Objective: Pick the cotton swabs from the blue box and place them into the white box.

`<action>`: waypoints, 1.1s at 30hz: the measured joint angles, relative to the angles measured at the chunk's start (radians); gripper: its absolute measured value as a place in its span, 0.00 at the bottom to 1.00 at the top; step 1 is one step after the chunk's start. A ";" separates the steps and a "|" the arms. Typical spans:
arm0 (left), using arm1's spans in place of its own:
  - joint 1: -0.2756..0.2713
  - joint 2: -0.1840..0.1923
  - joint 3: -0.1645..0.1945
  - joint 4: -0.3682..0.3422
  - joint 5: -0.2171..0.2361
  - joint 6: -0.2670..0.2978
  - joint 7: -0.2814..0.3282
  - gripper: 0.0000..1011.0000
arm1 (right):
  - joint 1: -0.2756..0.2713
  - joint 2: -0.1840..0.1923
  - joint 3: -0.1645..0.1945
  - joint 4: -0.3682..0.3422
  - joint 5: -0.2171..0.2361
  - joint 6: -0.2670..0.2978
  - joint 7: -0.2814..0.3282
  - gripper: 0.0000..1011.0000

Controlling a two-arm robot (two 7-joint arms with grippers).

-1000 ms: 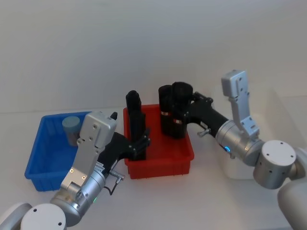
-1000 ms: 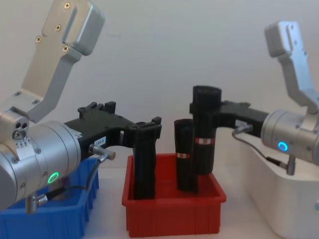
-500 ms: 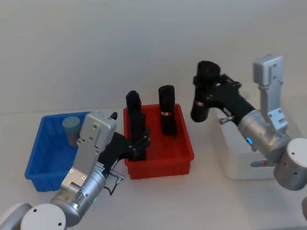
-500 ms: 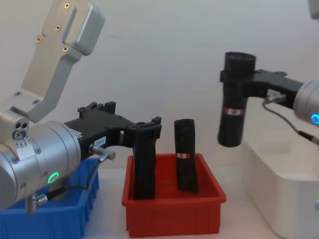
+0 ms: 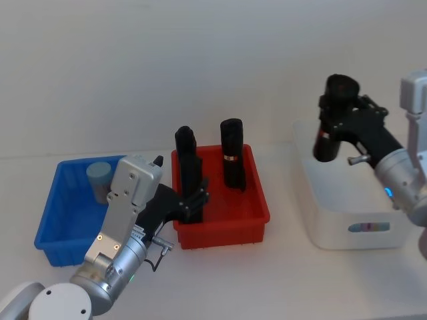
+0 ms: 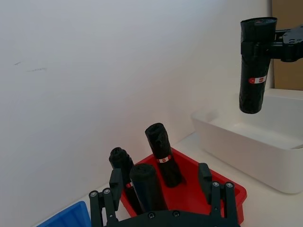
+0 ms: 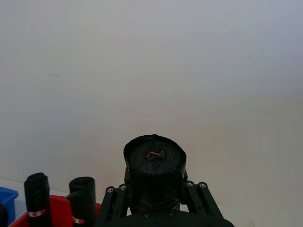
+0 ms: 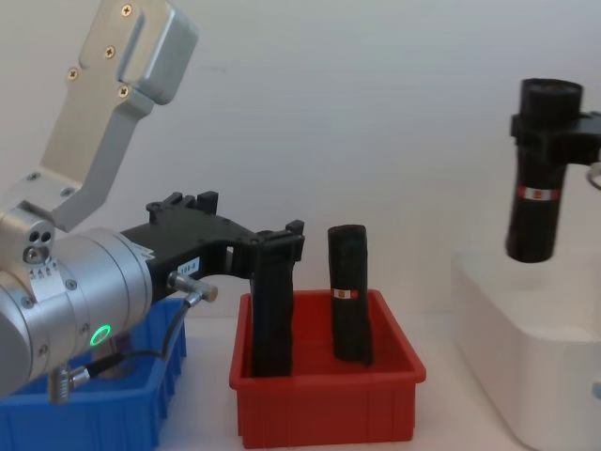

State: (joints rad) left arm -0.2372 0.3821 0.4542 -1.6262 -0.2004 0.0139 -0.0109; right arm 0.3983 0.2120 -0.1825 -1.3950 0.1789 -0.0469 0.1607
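One jar of cotton swabs (image 5: 99, 177) with a pale blue lid stands in the far part of the blue box (image 5: 59, 230). My left gripper (image 5: 194, 200) hangs open over the red bin (image 5: 223, 227), its fingers (image 6: 208, 182) either side of a black roll (image 6: 146, 184) standing there. My right gripper (image 5: 333, 123) is shut on another black roll (image 8: 538, 183), held upright in the air above the white box (image 5: 333, 223) at the right. That roll's top (image 7: 154, 158) fills the gap between the right fingers.
Two more black rolls (image 5: 233, 153) (image 6: 116, 161) stand in the red bin, which sits between the blue box (image 8: 113, 418) and the white box (image 8: 512, 343). A pale wall runs close behind the table.
My right gripper lifted the black roll out of the red bin and carried it right, over the white box. The left arm and the jar have not moved.
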 joint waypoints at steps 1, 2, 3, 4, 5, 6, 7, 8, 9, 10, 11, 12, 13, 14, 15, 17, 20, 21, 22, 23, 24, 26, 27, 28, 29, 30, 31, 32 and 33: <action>0.000 0.000 0.000 0.000 0.000 0.000 0.000 0.99 | -0.003 0.003 0.003 -0.004 -0.001 0.004 -0.008 0.49; 0.000 0.000 0.000 0.000 0.000 0.000 0.000 0.99 | -0.009 0.010 0.009 -0.011 -0.001 0.010 -0.018 0.49; 0.000 0.000 0.000 0.000 0.000 0.000 0.000 0.99 | -0.012 0.013 0.013 -0.015 -0.002 0.012 -0.023 0.49; 0.000 0.000 0.000 0.000 0.000 0.000 0.000 0.99 | -0.017 0.019 0.018 -0.020 -0.002 0.019 -0.033 0.49; 0.000 0.000 0.000 0.000 0.000 0.000 0.000 0.99 | -0.020 0.022 0.020 -0.022 -0.002 0.021 -0.036 0.49; 0.000 0.000 0.000 0.000 0.000 0.000 0.000 0.99 | -0.023 0.025 0.023 -0.025 -0.003 0.025 -0.040 0.49; 0.000 0.000 0.000 0.000 0.000 0.000 0.000 0.99 | -0.027 0.030 0.028 -0.028 -0.003 0.031 -0.046 0.49; 0.000 0.000 0.000 0.000 0.000 0.000 0.000 0.99 | -0.029 0.031 0.030 -0.029 -0.003 0.032 -0.048 0.49; 0.000 0.000 0.000 0.000 0.000 0.000 0.000 0.99 | -0.031 0.033 0.031 -0.030 -0.003 0.036 -0.052 0.49; 0.000 0.000 0.000 0.000 0.000 0.000 0.000 0.99 | -0.033 0.035 0.033 -0.032 -0.003 0.038 -0.053 0.49; 0.000 0.000 0.000 0.000 0.000 0.000 0.000 0.99 | -0.036 0.038 0.036 -0.033 -0.003 0.042 -0.056 0.49; 0.000 0.000 0.000 0.000 0.000 0.000 0.000 0.99 | -0.038 0.040 0.037 -0.033 -0.003 0.044 -0.057 0.49; 0.000 0.000 0.000 0.000 0.000 0.000 0.000 0.99 | -0.040 0.041 0.038 -0.033 -0.003 0.045 -0.058 0.49; 0.000 0.000 0.000 0.000 0.000 0.000 0.000 0.99 | -0.044 0.043 0.040 -0.034 -0.002 0.048 -0.059 0.49; 0.000 0.000 0.000 0.000 0.000 0.000 0.000 0.99 | -0.044 0.043 0.041 -0.034 -0.002 0.049 -0.059 0.49; 0.000 0.000 0.000 0.000 0.000 0.000 0.000 0.99 | -0.047 0.045 0.042 -0.034 0.000 0.051 -0.060 0.49; 0.000 0.000 0.000 0.000 0.000 0.000 0.000 0.99 | -0.051 0.047 0.045 -0.033 0.002 0.053 -0.060 0.49; 0.000 0.000 0.000 0.000 0.000 0.000 0.000 0.99 | -0.053 0.048 0.045 -0.031 0.004 0.054 -0.060 0.49; 0.000 0.000 0.000 0.000 0.000 0.000 0.000 0.99 | -0.054 0.048 0.046 -0.031 0.005 0.054 -0.060 0.50; 0.000 0.000 0.000 0.000 0.000 0.000 0.000 0.99 | -0.055 0.049 0.046 -0.030 0.005 0.055 -0.060 0.52; 0.000 0.000 0.000 0.000 0.000 0.000 0.000 0.99 | -0.056 0.049 0.047 -0.029 0.006 0.055 -0.059 0.55; 0.000 0.000 0.000 0.000 0.000 0.000 0.000 0.99 | -0.058 0.050 0.048 -0.027 0.008 0.055 -0.059 0.59; 0.000 0.000 0.000 0.000 0.000 0.000 0.000 0.99 | -0.058 0.050 0.048 -0.027 0.008 0.055 -0.059 0.63; 0.000 0.000 0.000 0.000 0.000 0.000 0.000 0.99 | -0.059 0.051 0.049 -0.026 0.009 0.056 -0.058 0.66; 0.000 0.000 0.000 0.000 0.000 0.000 0.000 0.99 | -0.060 0.051 0.049 -0.026 0.009 0.056 -0.058 0.68; 0.000 0.000 0.000 0.000 0.000 0.000 0.000 0.99 | -0.061 0.052 0.050 -0.025 0.010 0.056 -0.057 0.69; 0.000 0.000 0.000 0.000 0.000 0.000 0.000 0.99 | -0.061 0.052 0.050 -0.025 0.010 0.056 -0.057 0.74; 0.000 0.000 0.000 0.000 0.000 0.000 0.000 0.99 | -0.062 0.052 0.051 -0.025 0.011 0.056 -0.057 0.77; 0.000 0.000 0.000 0.000 0.000 0.000 0.000 0.99 | -0.063 0.052 0.051 -0.025 0.011 0.056 -0.056 0.82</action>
State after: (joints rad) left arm -0.2372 0.3821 0.4542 -1.6262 -0.2004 0.0138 -0.0109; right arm 0.3356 0.2641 -0.1314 -1.4202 0.1901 0.0086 0.1044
